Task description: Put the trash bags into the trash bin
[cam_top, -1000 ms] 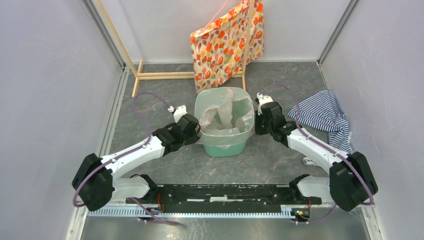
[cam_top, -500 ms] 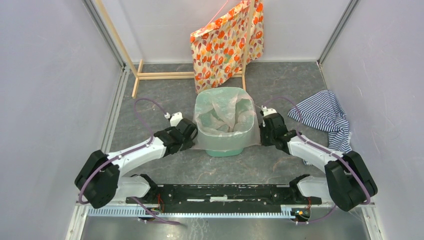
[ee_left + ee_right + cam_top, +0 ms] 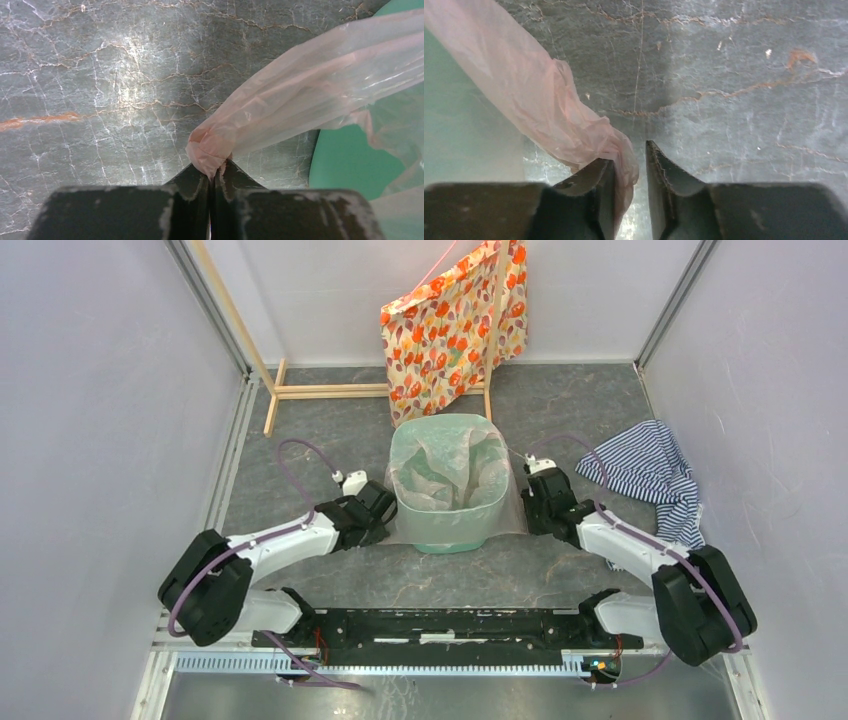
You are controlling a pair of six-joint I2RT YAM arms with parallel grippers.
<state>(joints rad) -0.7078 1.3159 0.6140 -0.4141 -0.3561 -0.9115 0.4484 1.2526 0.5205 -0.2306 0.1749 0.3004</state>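
The mint-green trash bin [image 3: 445,530] stands at mid-floor between both arms. A thin pinkish trash bag [image 3: 445,465] lines it, its film pulled over the rim and down the outer walls. My left gripper [image 3: 385,512] is low beside the bin's left wall. In the left wrist view the left gripper [image 3: 214,170] is shut on a bunched corner of the bag [image 3: 300,95], next to the bin [image 3: 350,160]. My right gripper [image 3: 528,502] is by the right wall. There the right gripper [image 3: 629,152] stands slightly open, with the bag [image 3: 524,90] draped loosely on one finger.
An orange floral bag [image 3: 455,325] hangs on a wooden frame [image 3: 330,390] behind the bin. A striped cloth [image 3: 650,470] lies on the floor at the right. White walls close in both sides and the back.
Both grippers have come down and toward the near side, drawing the bag's edge over the rim and down the bin's walls. The right jaws have parted; the left stays shut.
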